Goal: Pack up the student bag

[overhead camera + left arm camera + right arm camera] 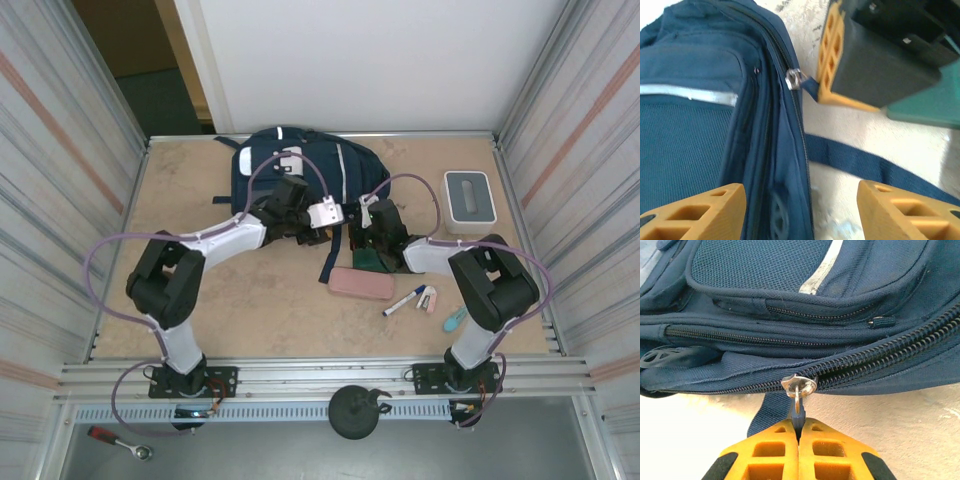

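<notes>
left jaws apart above student bag (690,130), right jaws pinching zipper pull (808,85)

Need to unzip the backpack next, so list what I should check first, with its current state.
1. The right tool shut on the zipper pull: ok.
2. The left tool bracing the student bag: not ok, it stands open.
3. The slider seated on the zipper teeth: ok.
4. The strap clear of the pull: cannot tell, it runs underneath.
5. The pencil case and marker waiting on the table: ok.
</notes>
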You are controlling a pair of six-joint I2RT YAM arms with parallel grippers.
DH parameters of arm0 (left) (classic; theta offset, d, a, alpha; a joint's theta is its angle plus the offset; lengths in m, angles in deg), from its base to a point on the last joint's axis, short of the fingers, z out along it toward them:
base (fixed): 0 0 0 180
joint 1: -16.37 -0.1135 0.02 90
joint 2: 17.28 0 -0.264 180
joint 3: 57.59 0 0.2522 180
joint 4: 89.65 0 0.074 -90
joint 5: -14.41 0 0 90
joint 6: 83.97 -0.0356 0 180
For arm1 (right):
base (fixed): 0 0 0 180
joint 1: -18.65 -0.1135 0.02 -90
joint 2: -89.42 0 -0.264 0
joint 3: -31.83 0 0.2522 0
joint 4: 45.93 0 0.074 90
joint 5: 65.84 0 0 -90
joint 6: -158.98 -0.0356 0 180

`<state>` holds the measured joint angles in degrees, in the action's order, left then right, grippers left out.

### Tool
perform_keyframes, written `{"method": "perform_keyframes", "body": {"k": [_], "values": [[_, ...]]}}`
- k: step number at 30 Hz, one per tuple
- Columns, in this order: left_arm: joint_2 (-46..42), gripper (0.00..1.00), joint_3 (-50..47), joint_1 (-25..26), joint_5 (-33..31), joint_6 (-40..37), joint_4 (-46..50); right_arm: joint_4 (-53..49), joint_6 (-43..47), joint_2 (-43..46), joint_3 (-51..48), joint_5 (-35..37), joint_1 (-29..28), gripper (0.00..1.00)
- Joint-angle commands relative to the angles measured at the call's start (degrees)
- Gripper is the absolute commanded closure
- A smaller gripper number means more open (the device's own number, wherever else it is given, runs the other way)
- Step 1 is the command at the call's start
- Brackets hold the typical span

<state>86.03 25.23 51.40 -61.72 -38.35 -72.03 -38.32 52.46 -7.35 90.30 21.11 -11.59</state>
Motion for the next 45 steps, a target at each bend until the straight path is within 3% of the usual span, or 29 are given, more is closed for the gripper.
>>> {"method": "perform_keyframes", "body": {"k": [1,10,15,19,22,30,36,40,43,45], "values": [[2.7,0.41,3.0,0.5,-0.9,-1.9,-1.4,2.8,-2.2,3.8,-1.0,-2.0,0.0,1.00],[7.1,0.51,5.9,0.6,2.2,-1.1,-1.8,4.6,-3.7,5.8,-3.1,-2.7,-0.1,1.00],[7.5,0.72,6.1,0.3,1.7,-1.1,-1.1,3.7,-3.1,6.1,-3.5,-0.8,-0.1,1.00],[6.1,0.94,5.8,-0.9,3.7,-0.2,0.5,1.5,-2.0,5.5,-3.3,2.8,0.3,1.00],[4.4,1.00,4.8,-2.0,6.7,1.4,1.3,0.1,-1.9,5.1,-3.0,4.1,1.5,1.00],[-1.5,1.00,-0.7,-5.5,11.7,3.4,0.7,-5.2,-0.9,4.2,-0.8,6.2,4.8,1.00],[-6.7,1.00,-6.8,-10.2,11.5,4.7,-0.5,-9.1,-0.6,3.8,1.4,4.9,7.3,1.00],[-9.2,1.00,-11.2,-13.4,10.5,5.0,-1.9,-7.8,-0.8,3.1,1.9,2.9,5.7,1.00],[-8.8,0.95,-12.3,-14.5,8.7,4.1,-1.4,-5.9,-0.9,2.7,1.9,3.4,2.7,1.00],[-8.0,0.84,-10.8,-14.4,8.3,4.1,1.3,-5.0,-1.0,2.2,2.2,4.0,0.6,1.00]]}}
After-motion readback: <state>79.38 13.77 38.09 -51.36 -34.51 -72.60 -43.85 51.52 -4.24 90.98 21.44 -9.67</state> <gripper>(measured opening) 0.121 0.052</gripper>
